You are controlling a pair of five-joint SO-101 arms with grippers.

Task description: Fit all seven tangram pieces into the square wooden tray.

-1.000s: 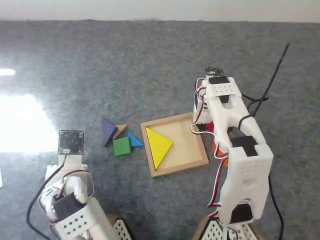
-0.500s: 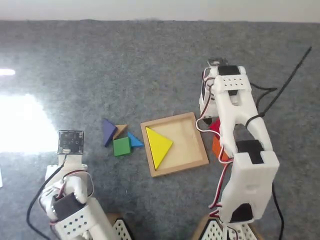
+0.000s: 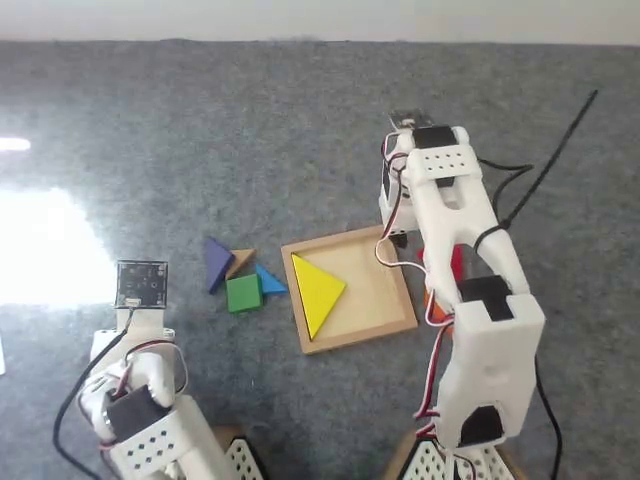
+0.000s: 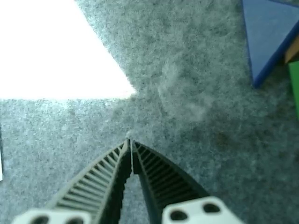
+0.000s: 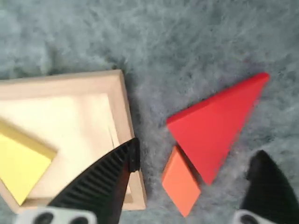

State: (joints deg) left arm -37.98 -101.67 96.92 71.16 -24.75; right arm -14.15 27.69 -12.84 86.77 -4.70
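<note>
The square wooden tray [image 3: 396, 300] lies mid-table with a yellow triangle [image 3: 316, 289] in its left half. To its left sit a purple-blue triangle [image 3: 216, 262], a brown piece [image 3: 241, 261], a green square [image 3: 243, 293] and a small blue triangle [image 3: 270, 281]. My right arm [image 3: 450, 215] hangs over the tray's right edge. Its gripper [image 5: 197, 154] is open above a red triangle [image 5: 217, 123] and an orange piece [image 5: 181, 185], both on the carpet beside the tray rim [image 5: 125, 109]. My left gripper [image 4: 130, 140] is shut and empty over bare carpet, near the blue triangle [image 4: 268, 32].
Grey carpet covers the table. A bright glare patch [image 3: 45, 250] lies at the left. The left arm's base [image 3: 135, 400] stands at the near left edge. A black cable [image 3: 545, 165] trails from the right arm.
The right arm swung right and then back left, and its wrist now stands over the tray's far right corner. The left arm and the pieces have not moved.
</note>
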